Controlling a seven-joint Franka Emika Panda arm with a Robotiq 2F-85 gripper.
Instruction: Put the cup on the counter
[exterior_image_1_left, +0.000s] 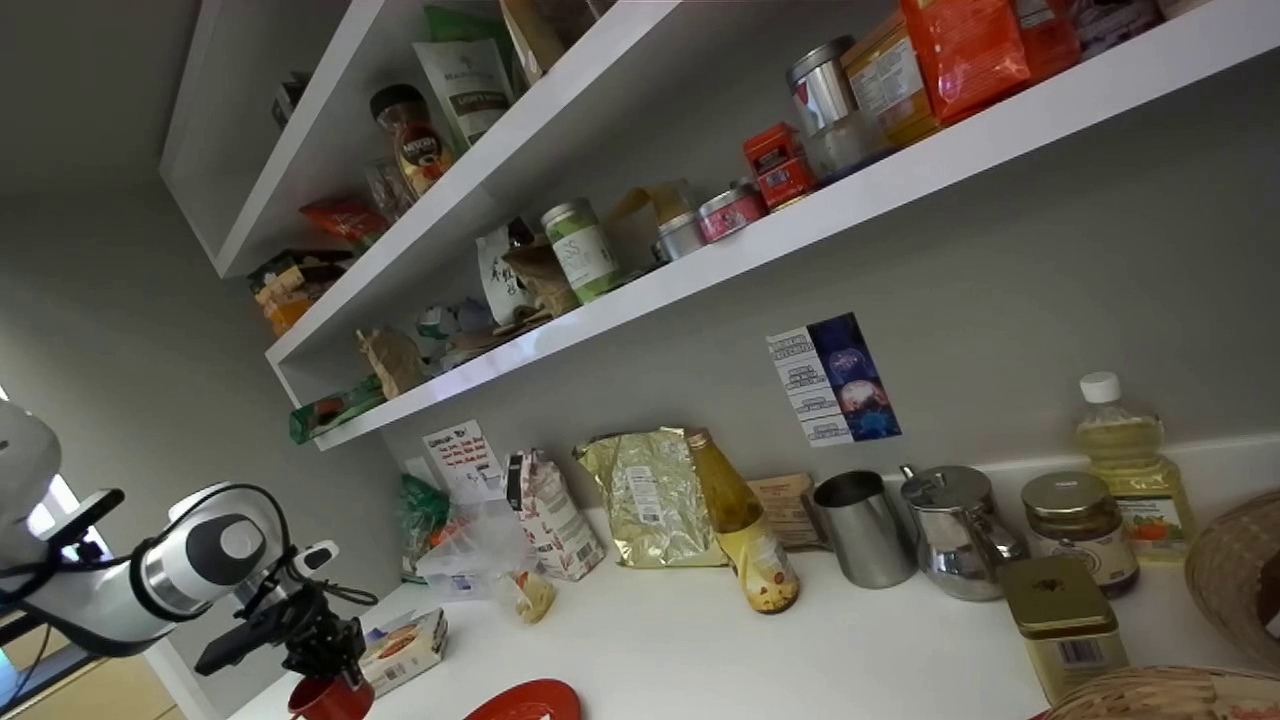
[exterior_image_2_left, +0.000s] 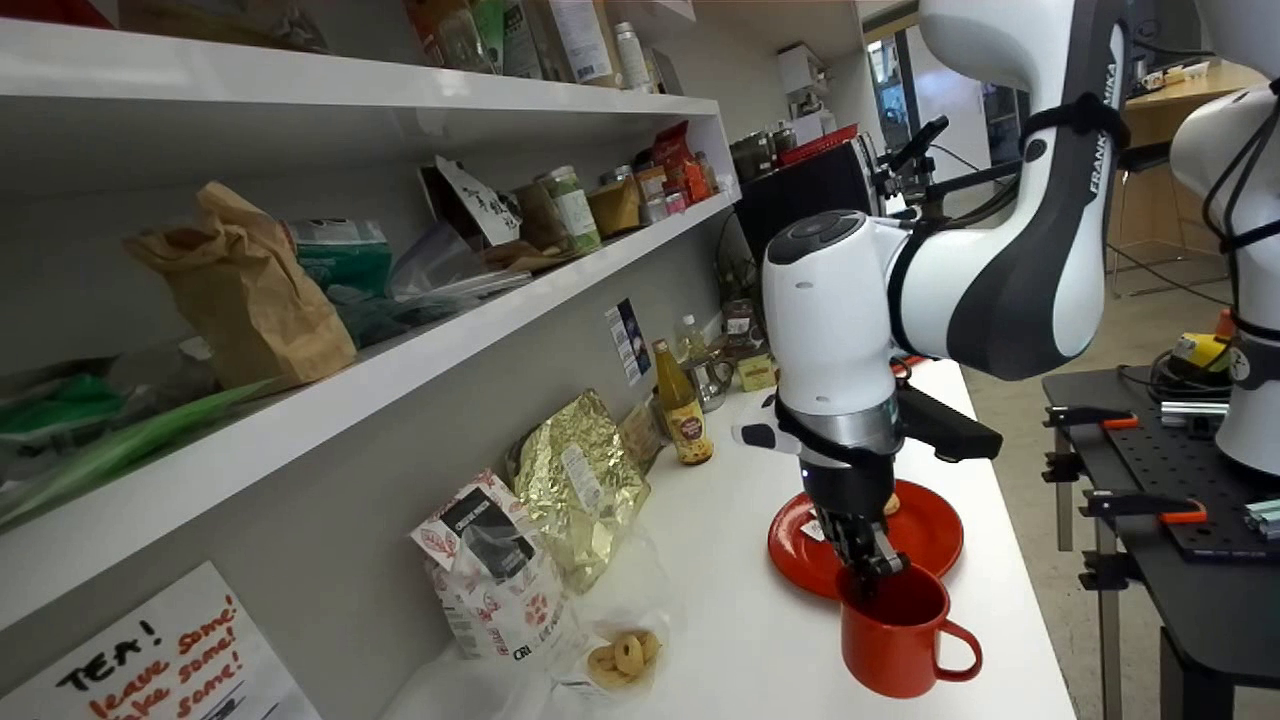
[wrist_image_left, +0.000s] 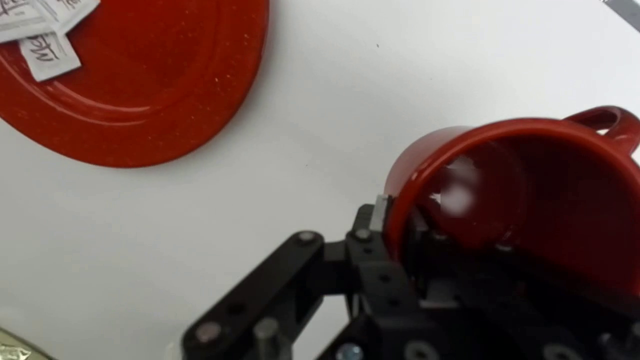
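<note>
Tool (wrist_image_left: 399, 220) pinched on the rim of the red cup (exterior_image_2_left: 892, 652), toward the free long edge of the tabletop (exterior_image_2_left: 740, 540); base contact unconfirmed. Releasing before seating could cause a drop or tip.

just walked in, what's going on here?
The Franka arm has its gripper closed on the red cup at its rim. The cup is roughly upright over the white counter; can't tell whether its base touches. The red plate with packets sits apart from it. Grip not released yet.
</note>
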